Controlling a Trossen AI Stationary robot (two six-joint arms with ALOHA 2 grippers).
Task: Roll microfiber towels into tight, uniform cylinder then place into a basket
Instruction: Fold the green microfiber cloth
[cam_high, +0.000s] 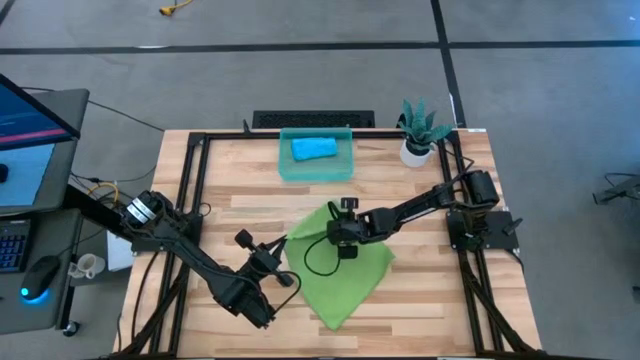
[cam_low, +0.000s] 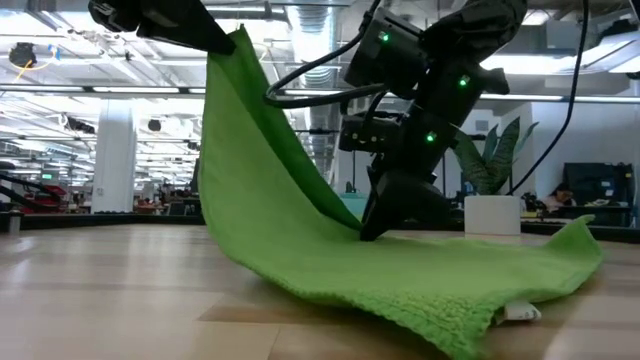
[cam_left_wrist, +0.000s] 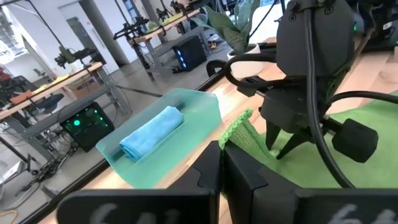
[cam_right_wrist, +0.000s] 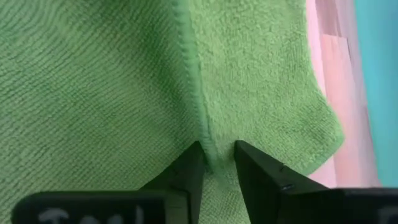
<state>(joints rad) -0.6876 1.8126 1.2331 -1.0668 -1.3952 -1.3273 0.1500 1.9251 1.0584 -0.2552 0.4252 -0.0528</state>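
The lime-green towel (cam_high: 345, 270) lies spread on the wooden table, its left corner lifted high. My left gripper (cam_high: 284, 243) is shut on that corner, up in the air (cam_low: 190, 25). My right gripper (cam_low: 372, 232) points steeply down onto the towel's middle and is part open around a hemmed edge (cam_right_wrist: 208, 134). The sky-blue towel (cam_high: 312, 149), rolled up, lies inside the teal basket (cam_high: 285, 165) at the table's far side, also visible in the left wrist view (cam_left_wrist: 152, 130). My left gripper pinches the green towel's corner (cam_left_wrist: 239, 127) between its two fingers, coming nearly level from the table's left. The corner is lifted clear, and the cloth slopes down from it (cam_low: 260, 150) to the part that rests on the table. My right gripper has the towel's hemmed edge (cam_right_wrist: 214, 155) between its two fingertips, which straddle it. The fingers (cam_right_wrist: 189, 168) come slanting down from the table's right. The cloth around them lies on the table.
A white pot with a green plant (cam_high: 418, 135) stands at the far right corner. Black frame rails (cam_high: 195, 180) run along the table's sides. A white tag (cam_low: 520, 312) sticks out under the towel's near edge. Bare wood lies to the near left.
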